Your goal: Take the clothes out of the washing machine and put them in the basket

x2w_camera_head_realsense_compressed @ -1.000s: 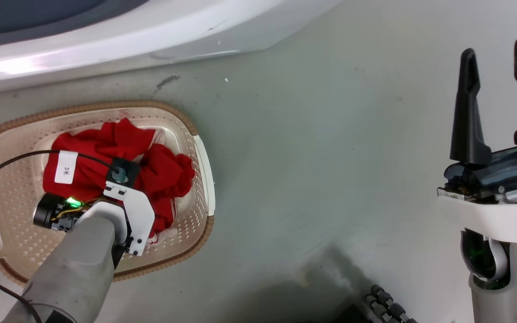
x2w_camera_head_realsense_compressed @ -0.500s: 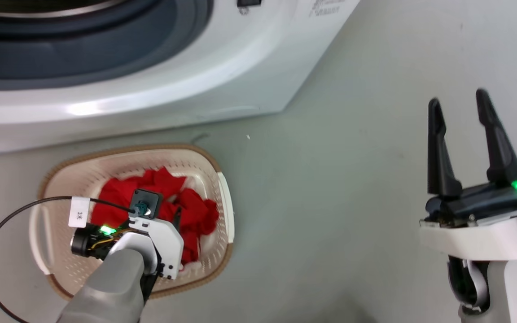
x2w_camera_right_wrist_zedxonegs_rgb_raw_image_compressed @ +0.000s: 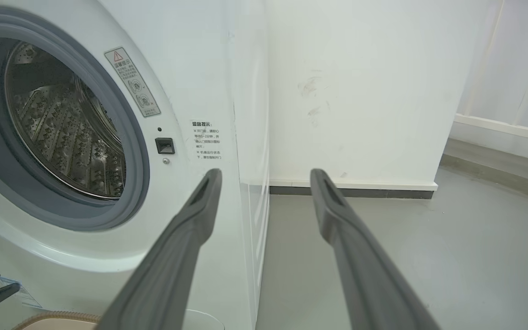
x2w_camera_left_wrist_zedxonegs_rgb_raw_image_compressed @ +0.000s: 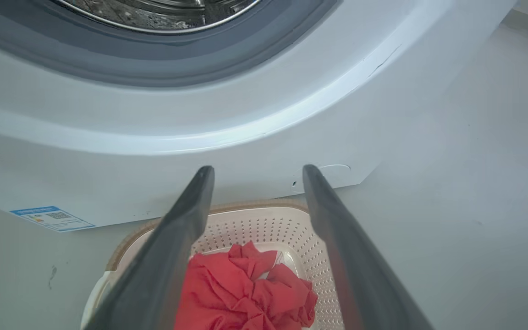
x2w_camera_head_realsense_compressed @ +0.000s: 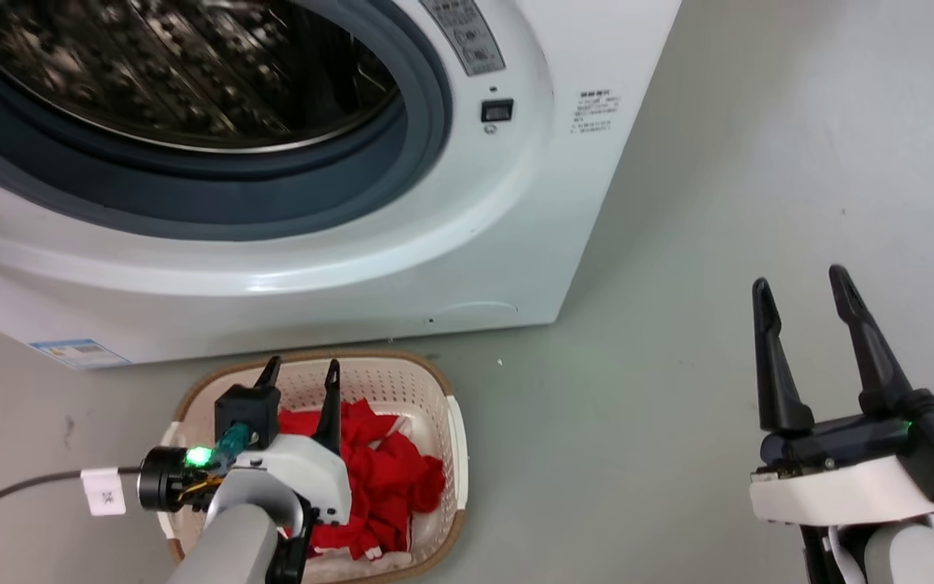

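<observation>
The clothes (x2w_camera_head_realsense_compressed: 386,487), a crumpled red heap, lie in the basket (x2w_camera_head_realsense_compressed: 456,438) on the floor, right in front of the washing machine (x2w_camera_head_realsense_compressed: 516,243). Left hand (x2w_camera_head_realsense_compressed: 303,363) hovers just above them, fingers spread, holding nothing. Right hand (x2w_camera_head_realsense_compressed: 797,276) hangs well apart, fingers parted, empty too.

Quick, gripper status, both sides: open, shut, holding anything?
Left gripper: open, empty, above the clothes in the basket.
Right gripper: open, holding nothing.
</observation>
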Motion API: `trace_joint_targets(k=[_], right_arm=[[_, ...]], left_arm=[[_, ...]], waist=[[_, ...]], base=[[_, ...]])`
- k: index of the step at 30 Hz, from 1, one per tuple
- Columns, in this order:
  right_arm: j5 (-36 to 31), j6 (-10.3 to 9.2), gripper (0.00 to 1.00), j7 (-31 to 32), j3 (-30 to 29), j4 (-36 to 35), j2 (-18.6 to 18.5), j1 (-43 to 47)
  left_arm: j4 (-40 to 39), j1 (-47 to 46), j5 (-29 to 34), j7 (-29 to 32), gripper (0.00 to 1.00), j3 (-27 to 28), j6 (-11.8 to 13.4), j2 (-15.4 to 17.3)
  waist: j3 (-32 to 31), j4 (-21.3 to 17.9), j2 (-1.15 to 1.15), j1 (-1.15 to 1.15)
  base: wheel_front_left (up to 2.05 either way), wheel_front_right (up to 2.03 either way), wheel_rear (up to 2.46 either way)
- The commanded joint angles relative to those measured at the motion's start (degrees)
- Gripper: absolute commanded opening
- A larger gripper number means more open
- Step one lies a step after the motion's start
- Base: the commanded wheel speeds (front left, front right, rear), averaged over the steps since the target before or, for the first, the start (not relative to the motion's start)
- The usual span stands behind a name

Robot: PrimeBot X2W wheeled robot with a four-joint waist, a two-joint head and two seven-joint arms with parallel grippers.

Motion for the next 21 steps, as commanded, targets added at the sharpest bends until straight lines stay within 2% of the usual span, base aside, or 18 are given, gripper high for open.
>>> trace_joint_targets(k=[1,12,21], right_arm=[[-0.43,-0.04,1.00,-0.12,-0.10,0.30,0.02,1.10],[-1.69,-0.04,1.00,-0.12,-0.69,1.47,0.02,6.73],[-2.06,-0.04,1.00,-0.12,-1.26,1.57,0.03,9.61]], left_arm=[[-1.69,1.86,1.36,-0.14,1.00,1.41,0.13,-0.47],[-19.10,14.11,12.52,-0.15,1.00,14.47,-1.92,-5.26],[-30.00,20.92,18.90,-0.15,1.00,19.94,-3.11,-7.98]], waist=[[-3.39,1.65,0.00,0.01],[-11.81,3.83,0.00,0.01],[-15.50,4.81,0.00,0.01]], base=[[0.00,0.00,0.00],[0.00,0.00,0.00],[0.00,0.00,0.00]])
